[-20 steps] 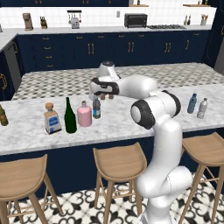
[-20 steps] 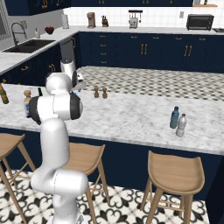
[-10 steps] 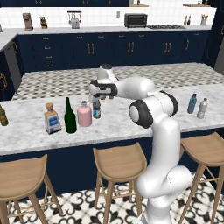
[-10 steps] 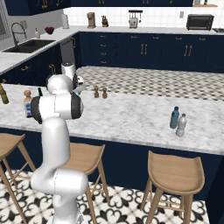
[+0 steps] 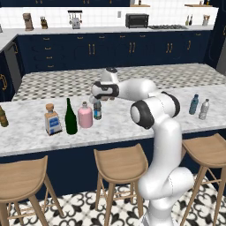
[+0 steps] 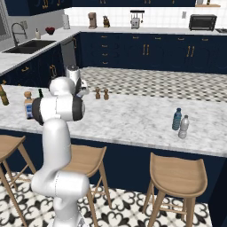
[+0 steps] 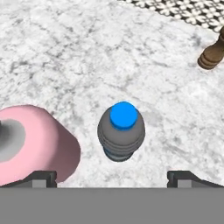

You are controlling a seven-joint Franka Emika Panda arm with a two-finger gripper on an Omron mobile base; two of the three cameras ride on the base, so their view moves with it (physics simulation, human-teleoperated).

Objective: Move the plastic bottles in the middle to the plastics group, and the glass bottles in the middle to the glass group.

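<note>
The jaws stand fully apart, their two dark tips straddling the small water bottle (image 7: 121, 131) seen from straight above in the hand view, its blue cap centred between them. The gripper (image 5: 98, 98) hangs just over that bottle on the tabletop (image 5: 132, 121), with the pink bottle (image 7: 33, 144) close on one side. To do this step well, I judge the hand should drop straight down, keeping the cap centred, low enough to clamp the ribbed body rather than the cap, and keep the nearer tip clear of the pink bottle, which could be nudged. The green wine bottle (image 5: 70, 118) stands just beyond it; the plastics group (image 5: 198, 106) waits well apart, toward the far end. Against the earlier frames, the hand has swung over and lowered onto the bottle; the bottles have stayed put.
</note>
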